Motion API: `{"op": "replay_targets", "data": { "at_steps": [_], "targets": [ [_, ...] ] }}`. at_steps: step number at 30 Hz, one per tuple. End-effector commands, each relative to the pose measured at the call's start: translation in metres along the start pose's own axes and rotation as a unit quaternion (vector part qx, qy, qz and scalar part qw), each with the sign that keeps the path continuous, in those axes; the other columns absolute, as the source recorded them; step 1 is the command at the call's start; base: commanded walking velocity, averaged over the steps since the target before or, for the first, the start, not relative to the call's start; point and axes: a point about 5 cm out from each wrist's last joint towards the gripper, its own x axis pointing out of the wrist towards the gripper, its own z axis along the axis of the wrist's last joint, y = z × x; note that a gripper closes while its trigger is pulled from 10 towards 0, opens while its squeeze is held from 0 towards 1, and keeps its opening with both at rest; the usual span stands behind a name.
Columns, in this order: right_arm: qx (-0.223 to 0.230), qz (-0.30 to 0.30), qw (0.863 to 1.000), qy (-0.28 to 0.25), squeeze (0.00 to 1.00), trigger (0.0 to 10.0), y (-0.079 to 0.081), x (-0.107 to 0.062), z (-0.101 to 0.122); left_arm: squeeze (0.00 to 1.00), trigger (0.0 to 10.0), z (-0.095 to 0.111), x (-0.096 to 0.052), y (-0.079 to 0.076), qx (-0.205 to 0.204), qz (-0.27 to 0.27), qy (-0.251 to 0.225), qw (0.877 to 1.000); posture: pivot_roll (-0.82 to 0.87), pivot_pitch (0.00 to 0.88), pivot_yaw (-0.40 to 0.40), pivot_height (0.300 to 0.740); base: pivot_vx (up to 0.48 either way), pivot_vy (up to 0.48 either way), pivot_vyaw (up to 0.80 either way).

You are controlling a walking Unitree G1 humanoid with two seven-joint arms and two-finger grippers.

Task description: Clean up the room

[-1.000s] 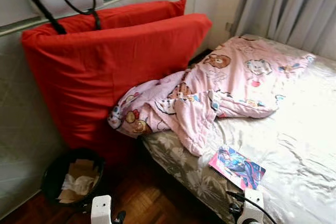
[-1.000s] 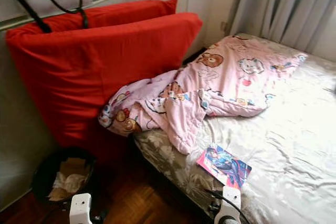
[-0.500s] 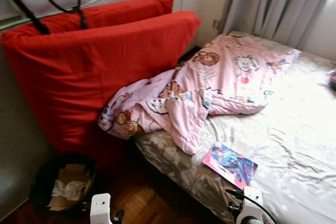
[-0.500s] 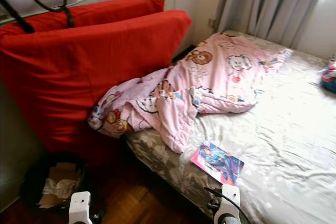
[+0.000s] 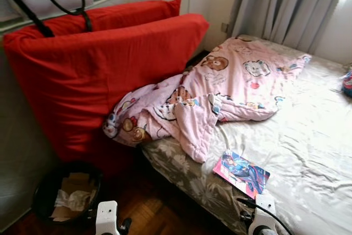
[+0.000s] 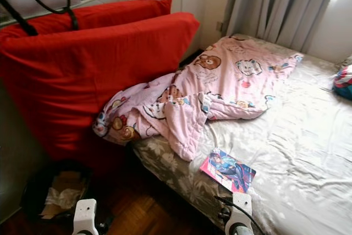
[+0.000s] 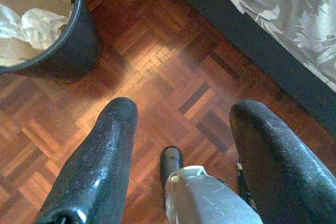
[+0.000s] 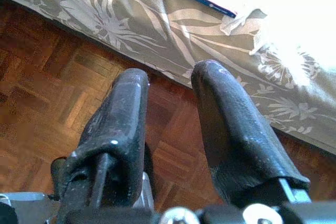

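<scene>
A crumpled pink cartoon blanket lies across the head of the bed. Near the bed's front edge rests a colourful comic book. A black bin holding paper and card stands on the parquet floor. My left gripper hangs open over the floor, close to the bin. My right gripper hangs open beside the flowered bed side, just below the book's edge. Both hold nothing.
Two big red cushions lean against the wall at the bed's head, with black bag straps hanging above them. Grey curtains close off the far side. A small colourful item lies at the bed's right edge.
The camera has turned a little to the right, bringing the colourful item at the bed's right edge into sight. Nothing on the bed or floor has moved.
</scene>
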Motion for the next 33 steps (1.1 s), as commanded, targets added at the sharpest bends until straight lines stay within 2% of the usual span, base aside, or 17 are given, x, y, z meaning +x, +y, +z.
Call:
{"op": "replay_targets", "data": {
  "at_steps": [1, 12, 27, 28, 33],
  "targets": [
    [-0.002, -0.003, 1.0, 0.003, 0.0, 10.0, -0.0031, -0.0004, -0.0008, 0.0, 10.0, 0.0011, 0.0012, -0.0037, 0.007, -0.006, 0.005, 1.0, 0.02, 0.0, -0.041, 0.74, 0.0, -0.48, -0.62],
    [-0.01, -0.001, 1.0, 0.005, 0.0, 10.0, -0.0037, -0.0007, -0.0018, 0.0, 10.0, 0.0004, 0.0009, -0.0026, 0.003, -0.005, 0.006, 1.0, 0.02, 0.0, -0.039, 0.74, 0.0, 0.0, -0.61],
    [-0.006, 0.013, 1.0, -0.006, 0.0, 10.0, -0.0014, -0.0008, -0.0004, 0.0, 10.0, -0.0002, 0.0007, -0.0012, 0.0, -0.004, 0.009, 1.0, 0.02, 0.0, -0.036, 0.74, 0.0, 0.0, 0.0],
    [-0.005, 0.014, 1.0, -0.006, 1.0, 10.0, -0.0011, -0.0008, -0.0004, 0.0, 10.0, -0.0002, 0.0007, -0.0011, -0.001, -0.003, 0.009, 1.0, 0.02, 0.0, -0.035, 0.74, 0.0, 0.0, 0.0],
    [-0.003, 0.016, 1.0, -0.006, 1.0, 10.0, -0.0011, -0.0008, -0.0003, 0.0, 10.0, -0.0001, 0.0008, -0.0012, -0.003, -0.002, 0.009, 1.0, 0.02, 0.0, -0.037, 0.74, 0.0, 0.0, 0.0]
  ]
}}
